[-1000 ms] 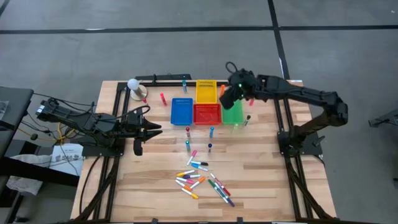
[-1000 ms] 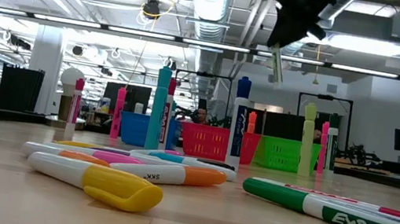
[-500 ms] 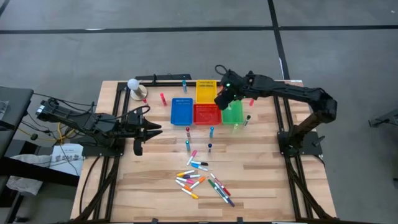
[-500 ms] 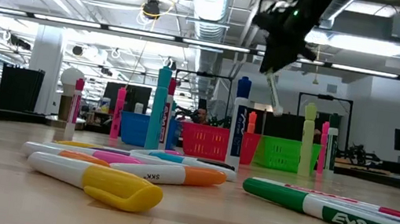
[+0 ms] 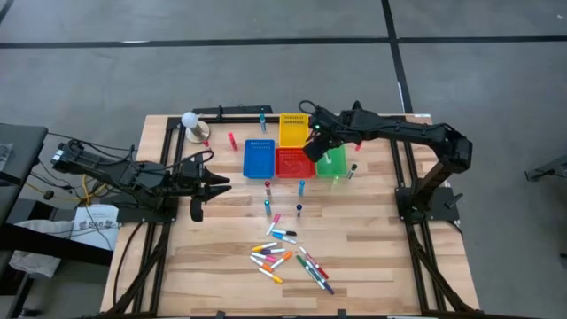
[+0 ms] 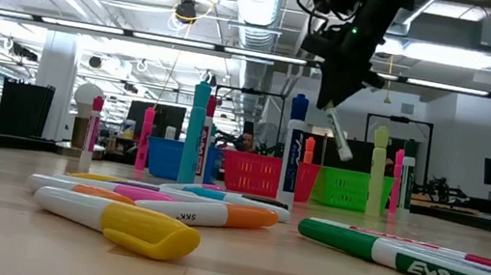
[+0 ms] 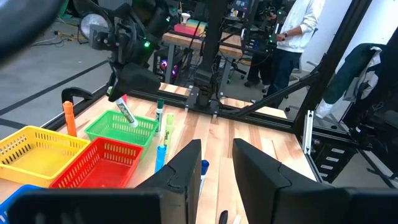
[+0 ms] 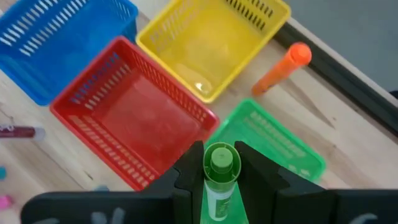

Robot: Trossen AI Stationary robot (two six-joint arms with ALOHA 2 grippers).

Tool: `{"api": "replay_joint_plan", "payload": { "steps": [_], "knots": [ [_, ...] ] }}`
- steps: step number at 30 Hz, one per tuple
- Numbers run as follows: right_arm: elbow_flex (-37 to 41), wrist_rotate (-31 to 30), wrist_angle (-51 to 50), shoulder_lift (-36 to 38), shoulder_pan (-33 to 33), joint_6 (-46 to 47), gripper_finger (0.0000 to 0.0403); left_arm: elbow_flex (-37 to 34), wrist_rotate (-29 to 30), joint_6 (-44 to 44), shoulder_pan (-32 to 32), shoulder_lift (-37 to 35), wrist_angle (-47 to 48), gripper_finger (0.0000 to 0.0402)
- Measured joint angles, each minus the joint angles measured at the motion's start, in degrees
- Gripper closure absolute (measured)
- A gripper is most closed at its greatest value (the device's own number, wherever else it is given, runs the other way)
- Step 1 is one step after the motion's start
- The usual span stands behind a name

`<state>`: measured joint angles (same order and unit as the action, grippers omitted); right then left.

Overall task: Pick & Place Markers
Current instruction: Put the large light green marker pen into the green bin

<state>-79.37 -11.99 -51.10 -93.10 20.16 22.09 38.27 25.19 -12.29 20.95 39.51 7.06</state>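
At six o'clock on the table point(image 5: 372, 266), the loose markers point(image 5: 288, 257) are lying untouched; at nine o'clock the left gripper point(image 5: 217, 184) is waiting, its fingers standing slightly apart on nothing. Toward twelve o'clock, the right gripper point(image 5: 315, 146), fingers clamped on a green marker point(image 8: 217, 186), has been coming down over the green bin's edge and is now hanging at the seam with the red bin point(image 5: 295, 161); the drop looks not yet lined up.

Bright even overhead light; soft shadows; nearest markers point(image 6: 116, 221) perhaps slightly blurred.
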Motion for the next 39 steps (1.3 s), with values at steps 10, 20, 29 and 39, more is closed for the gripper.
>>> {"api": "replay_joint_plan", "payload": {
  "steps": [10,20,29,39],
  "knots": [
    [0.0,0.0,-2.8,0.0,0.0,0.0,0.0331,0.0,0.0,0.0,0.0,0.0,0.2,0.0310],
    [0.0,0.1,-4.6,0.0,-0.3,-0.1,0.0331,0.0,0.0,0.0,0.0,0.0,0.6,0.0310],
    [0.0,0.1,-5.6,0.0,-0.3,-0.1,0.0331,0.0,0.0,0.0,0.0,0.0,0.6,0.0310],
    [0.0,0.1,-5.9,0.0,-0.3,-0.2,0.0331,0.0,0.0,0.0,0.0,0.0,0.6,0.0310]
  ]
}}
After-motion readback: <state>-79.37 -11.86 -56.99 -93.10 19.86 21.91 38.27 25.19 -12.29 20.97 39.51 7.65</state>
